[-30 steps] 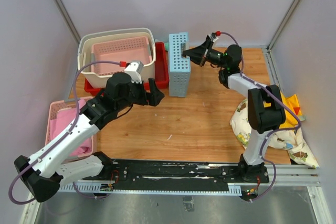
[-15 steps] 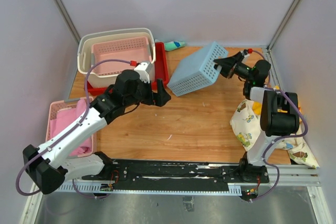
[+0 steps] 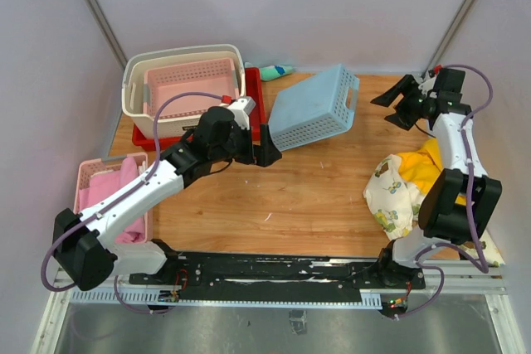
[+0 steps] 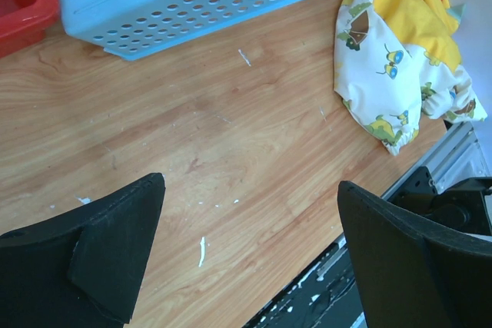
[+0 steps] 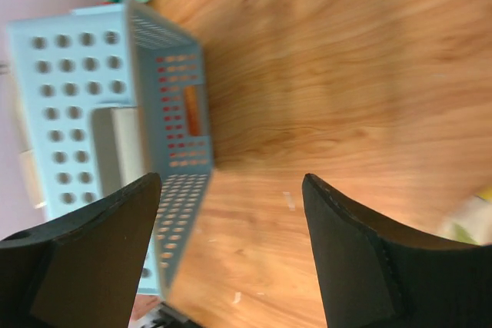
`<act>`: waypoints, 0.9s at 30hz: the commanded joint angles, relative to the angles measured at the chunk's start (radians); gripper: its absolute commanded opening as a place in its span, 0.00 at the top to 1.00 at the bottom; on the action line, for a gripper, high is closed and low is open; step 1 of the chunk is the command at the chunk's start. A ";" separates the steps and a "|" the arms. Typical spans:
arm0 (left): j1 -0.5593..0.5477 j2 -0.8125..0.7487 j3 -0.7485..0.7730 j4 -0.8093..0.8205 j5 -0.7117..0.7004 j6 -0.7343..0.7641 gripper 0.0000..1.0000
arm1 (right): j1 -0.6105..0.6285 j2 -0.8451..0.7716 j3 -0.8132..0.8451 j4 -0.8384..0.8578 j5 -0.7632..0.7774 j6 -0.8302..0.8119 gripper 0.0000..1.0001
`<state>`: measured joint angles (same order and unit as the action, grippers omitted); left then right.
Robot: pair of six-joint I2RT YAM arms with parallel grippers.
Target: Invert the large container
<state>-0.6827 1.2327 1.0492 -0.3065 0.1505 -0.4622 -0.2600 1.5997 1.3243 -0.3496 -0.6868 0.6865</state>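
At the near left, the left arm reaches diagonally over the wooden table (image 3: 315, 196). The left gripper (image 3: 262, 142) has its fingers spread wide and holds nothing, just beside the near corner of a tilted blue basket (image 3: 314, 113). The right arm rises past a printed cloth (image 3: 397, 192) to the far right edge. The right gripper (image 3: 390, 109) is also splayed and empty, pointing left, well apart from the blue basket. In the far left corner another container (image 3: 134, 97) stands upright, mouth up. It is deep, cream and round-cornered, with a pink basket (image 3: 189, 89) nested inside, and rests on a red tray (image 3: 257, 101). Neither of the 2 grippers touches it.
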 commanded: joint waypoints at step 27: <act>0.050 -0.139 -0.002 -0.120 -0.150 -0.056 0.01 | 0.671 -0.177 0.052 -0.242 0.582 -0.347 0.26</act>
<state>-0.6563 1.2129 1.0527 -0.3386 0.0887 -0.4950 0.2230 1.3518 1.3750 -0.6102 -0.1986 0.3798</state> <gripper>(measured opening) 0.991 0.742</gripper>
